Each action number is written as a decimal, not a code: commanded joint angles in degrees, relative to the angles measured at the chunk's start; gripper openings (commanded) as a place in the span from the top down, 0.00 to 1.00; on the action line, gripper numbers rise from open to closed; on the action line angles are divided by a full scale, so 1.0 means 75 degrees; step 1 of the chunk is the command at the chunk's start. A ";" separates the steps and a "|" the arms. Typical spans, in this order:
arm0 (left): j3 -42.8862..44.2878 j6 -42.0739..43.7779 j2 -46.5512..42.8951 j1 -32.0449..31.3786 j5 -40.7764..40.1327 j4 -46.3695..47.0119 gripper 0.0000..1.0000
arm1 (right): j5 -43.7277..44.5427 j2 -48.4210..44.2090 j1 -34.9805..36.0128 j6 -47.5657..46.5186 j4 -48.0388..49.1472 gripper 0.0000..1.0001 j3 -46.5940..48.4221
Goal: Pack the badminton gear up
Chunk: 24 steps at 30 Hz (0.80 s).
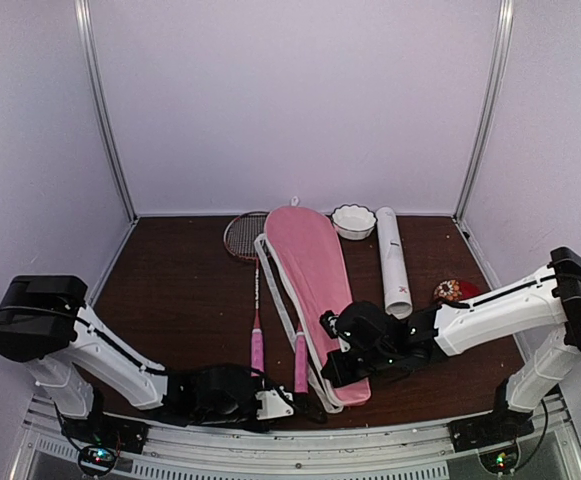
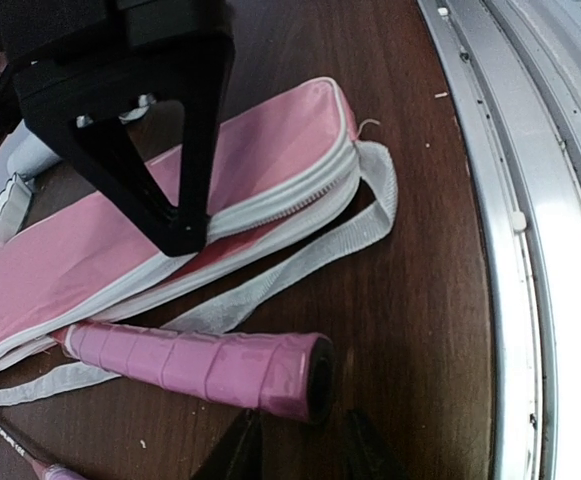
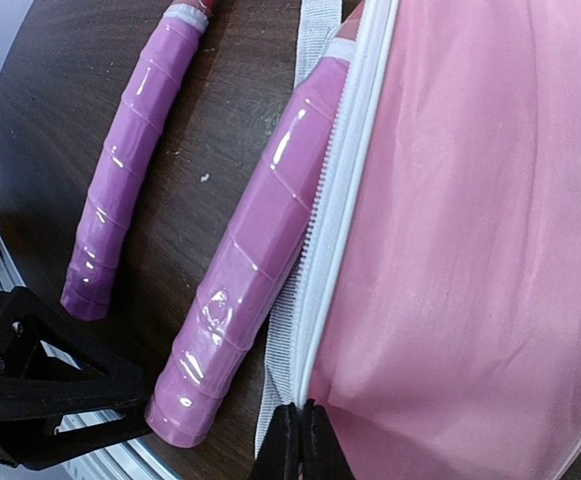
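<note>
1. Top view: the pink racket cover (image 1: 310,270) is laid from the table's (image 1: 170,300) far edge towards its near edge, with a white tube (image 1: 394,265) to its right.
2. Left wrist: the left gripper (image 2: 302,452) is held spread just before a pink racket handle (image 2: 200,365).
3. Right wrist: the right gripper (image 3: 295,445) is clenched on the cover's white zipper edge.

No lettering can be read anywhere; the white tube (image 1: 394,262) carries small marks too tiny to make out.

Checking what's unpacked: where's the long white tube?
Top view: the white tube lies right of the pink cover, its far end beside the white bowl, the red dish at its right.
</note>
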 commanded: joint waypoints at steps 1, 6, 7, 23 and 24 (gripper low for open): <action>0.0107 -0.0123 0.0144 0.0063 0.0042 0.0395 0.69 | -0.0330 -0.0159 -0.0067 0.0132 0.0935 1.00 -0.0251; 0.0220 -0.0228 0.0409 0.0147 -0.0210 0.0655 0.75 | -0.0517 -0.0130 -0.0081 0.0209 0.1303 1.00 -0.0425; 0.0273 -0.0264 0.0439 0.0154 -0.0254 0.0667 0.77 | -0.0543 -0.0160 -0.0075 0.0257 0.1367 1.00 -0.0467; 0.0541 -0.0526 0.0126 0.0496 -0.0384 0.1324 0.84 | -0.0943 -0.0424 -0.0075 0.0623 0.2038 1.00 -0.0806; 0.0540 -0.0550 0.0259 0.0580 -0.0282 0.1450 0.84 | -0.0966 -0.0489 -0.0070 0.0665 0.2125 1.00 -0.0847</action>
